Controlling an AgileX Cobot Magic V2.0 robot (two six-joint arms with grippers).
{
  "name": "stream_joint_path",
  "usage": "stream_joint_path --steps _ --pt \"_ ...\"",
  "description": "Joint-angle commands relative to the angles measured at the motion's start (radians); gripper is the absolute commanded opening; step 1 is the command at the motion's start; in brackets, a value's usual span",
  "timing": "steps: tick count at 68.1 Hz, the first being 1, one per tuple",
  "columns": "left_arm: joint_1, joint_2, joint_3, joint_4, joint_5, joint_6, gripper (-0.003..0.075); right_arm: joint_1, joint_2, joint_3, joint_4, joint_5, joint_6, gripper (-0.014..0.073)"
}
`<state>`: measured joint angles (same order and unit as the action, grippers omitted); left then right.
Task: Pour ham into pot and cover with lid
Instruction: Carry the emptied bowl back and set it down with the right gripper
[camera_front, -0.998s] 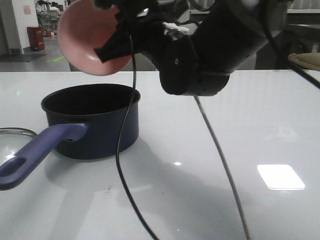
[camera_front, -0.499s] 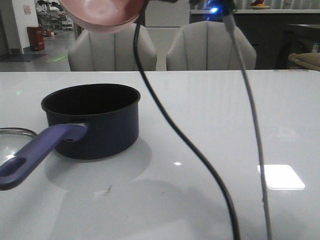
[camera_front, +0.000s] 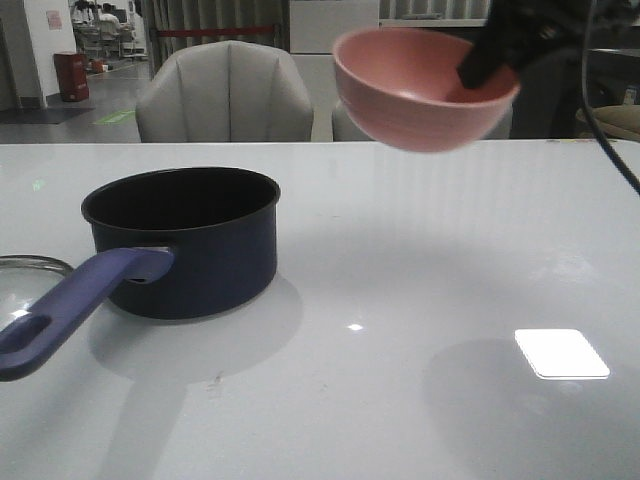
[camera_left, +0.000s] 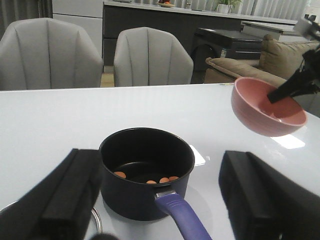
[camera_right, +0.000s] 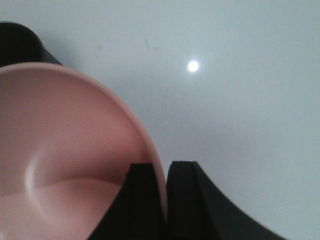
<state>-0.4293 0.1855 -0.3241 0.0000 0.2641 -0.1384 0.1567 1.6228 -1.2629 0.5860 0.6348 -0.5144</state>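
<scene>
ok, status:
right gripper (camera_right: 165, 192): clamped on the bowl (camera_front: 425, 88) rim, one finger inside, one outside; bowl held in the air, roughly upright, slightly tilted
bowl position: right of the pot (camera_front: 190, 240) in the front view, well clear of the table (camera_front: 420, 300), casting a shadow on it
bowl contents: inside looks bare pink in the right wrist view
left gripper (camera_left: 160, 200): fingers wide apart, holding nothing, pot seen between them
pot: upright on the table, left side of the front view, handle (camera_front: 75, 305) pointing toward the camera and to the left
ham (camera_left: 147, 179): a few small orange pieces on the pot's black bottom, visible in the left wrist view only
lid (camera_front: 30, 285): only a bit of glass and rim shows at the front view's left edge, flat on the table just beside the handle; knob out of frame
background: two grey chairs (camera_front: 225, 95) behind the table
</scene>
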Motion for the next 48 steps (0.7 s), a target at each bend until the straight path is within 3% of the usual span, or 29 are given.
stream_joint_path --steps 1,31,48 --pt "-0.005 0.008 -0.026 -0.007 -0.085 -0.001 0.0511 -0.053 0.017 -0.032 0.015 0.041 0.010 0.0134" --pt "-0.005 0.008 -0.026 -0.007 -0.085 -0.001 0.0511 -0.084 0.230 -0.032 0.010 0.052 0.010 0.0143" --pt "-0.005 0.008 -0.026 -0.007 -0.085 -0.001 0.0511 -0.084 0.242 -0.032 -0.039 0.000 0.010 0.0328"
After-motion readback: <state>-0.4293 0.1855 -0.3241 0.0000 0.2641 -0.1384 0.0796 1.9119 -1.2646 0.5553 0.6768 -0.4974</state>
